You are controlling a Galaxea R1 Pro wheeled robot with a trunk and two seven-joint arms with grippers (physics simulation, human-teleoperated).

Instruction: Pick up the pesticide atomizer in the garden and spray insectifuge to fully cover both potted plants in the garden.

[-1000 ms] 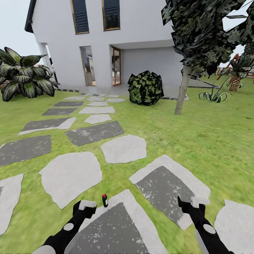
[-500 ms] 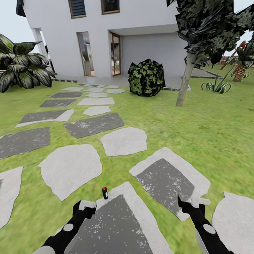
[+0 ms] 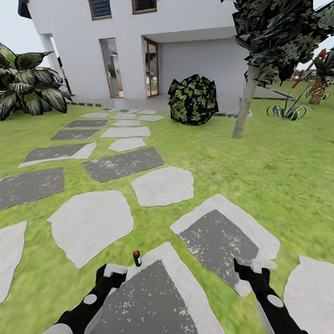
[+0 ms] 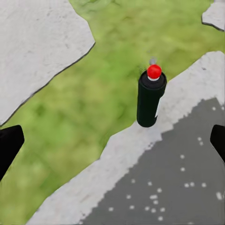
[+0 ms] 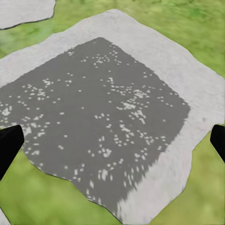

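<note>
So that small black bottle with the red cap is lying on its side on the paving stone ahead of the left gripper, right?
Not quite. The small black bottle with the red cap stands upright, at the edge of the paving stone next to the grass; the left wrist view shows it. It is ahead of the left gripper, as you say.

White house (image 3: 139, 46), round bush (image 3: 193, 99), stepping stones (image 3: 162, 185) across lawn (image 3: 260, 176), small dark red-topped can (image 3: 137, 258)

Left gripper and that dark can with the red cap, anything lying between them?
Nothing: in the left wrist view, bare paving stone and grass separate the open left gripper from the upright can.
</note>
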